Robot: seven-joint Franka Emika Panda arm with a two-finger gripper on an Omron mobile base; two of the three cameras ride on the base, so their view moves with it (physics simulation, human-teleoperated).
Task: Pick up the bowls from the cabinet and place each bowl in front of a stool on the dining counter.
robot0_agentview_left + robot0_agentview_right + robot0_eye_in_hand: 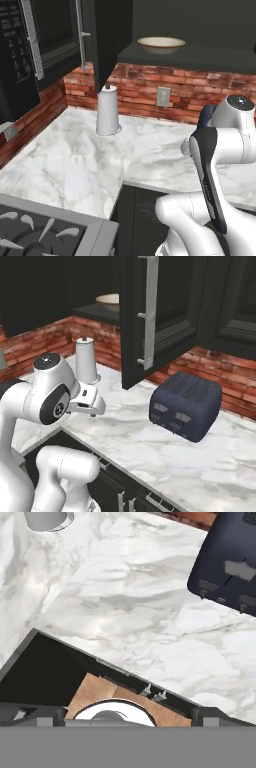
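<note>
Open black cabinet (107, 35) shelf holds a cream bowl (161, 44); end effector (128, 714) wide open, empty

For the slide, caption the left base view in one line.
Cream bowl waits on the open cabinet's shelf above the marble worktop.

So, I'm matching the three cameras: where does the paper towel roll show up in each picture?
Left base view: paper towel roll stands upright left of centre on the marble worktop, near the brick wall.
Right base view: upper left, behind the arm.
Hand view: just its base at the top left edge.
Shared landmark: the marble worktop.
</note>
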